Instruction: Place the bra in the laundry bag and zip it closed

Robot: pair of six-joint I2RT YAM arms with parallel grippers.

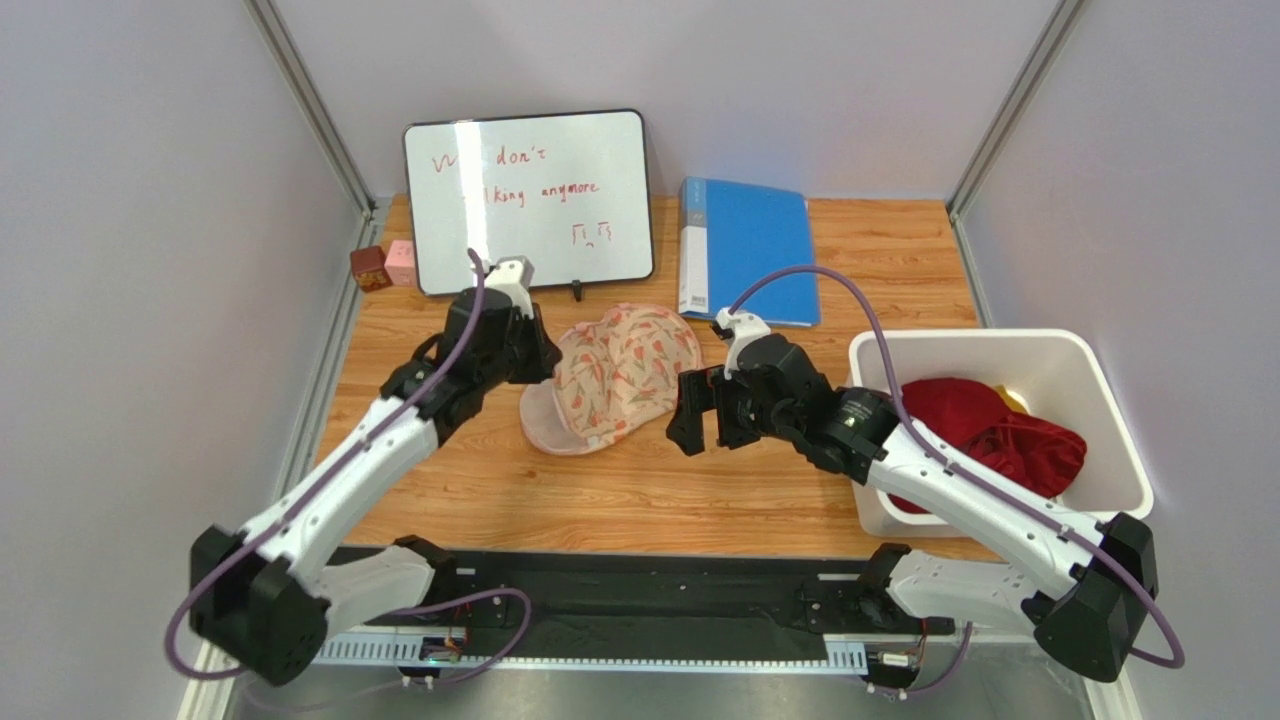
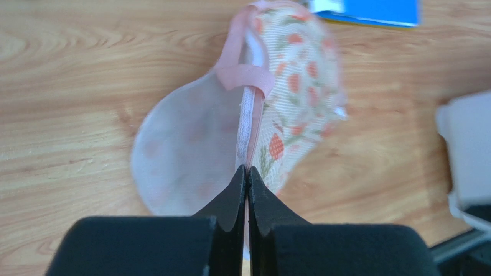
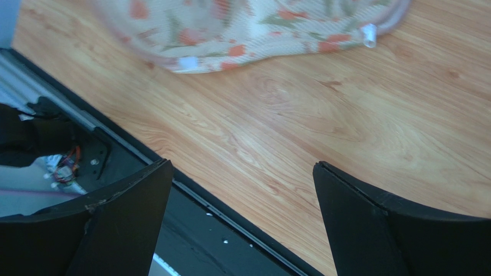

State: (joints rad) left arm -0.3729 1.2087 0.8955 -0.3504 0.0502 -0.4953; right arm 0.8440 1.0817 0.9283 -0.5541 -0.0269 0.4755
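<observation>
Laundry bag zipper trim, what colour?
Pink. The zipper trim of the laundry bag shows best in the left wrist view.

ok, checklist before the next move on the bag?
1. Left end effector shut on pink zipper trim of the leaf-print cream fabric laundry bag: ok.
2. Right end effector open, holding nothing: ok.
3. Bag mouth open, pale lining showing: ok.
4. Dark red bra located: cannot tell; only a red cloth heap in the white plastic bin.
5. Right end effector clear of bag: ok.
</observation>
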